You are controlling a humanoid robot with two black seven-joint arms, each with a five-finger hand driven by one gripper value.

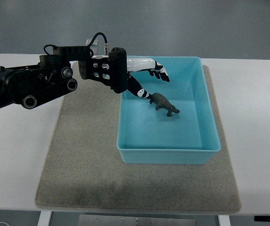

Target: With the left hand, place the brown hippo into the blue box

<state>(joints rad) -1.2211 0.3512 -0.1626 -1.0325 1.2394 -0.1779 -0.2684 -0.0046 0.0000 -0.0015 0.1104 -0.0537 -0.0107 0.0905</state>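
Observation:
A small brown hippo (165, 105) shows inside the blue box (210, 117), near the middle of the box's floor. My left hand (149, 80) reaches over the box's far left corner, its arm coming in from the left edge. The fingers (159, 70) are spread above the box, and the thumb tip (145, 95) sits right beside the hippo's rear. The hand does not enclose the toy; whether the thumb touches it I cannot tell.
The blue box stands on a grey felt mat (78, 160) laid on a white table (12, 155). The black left forearm (31, 84) spans the mat's far left corner.

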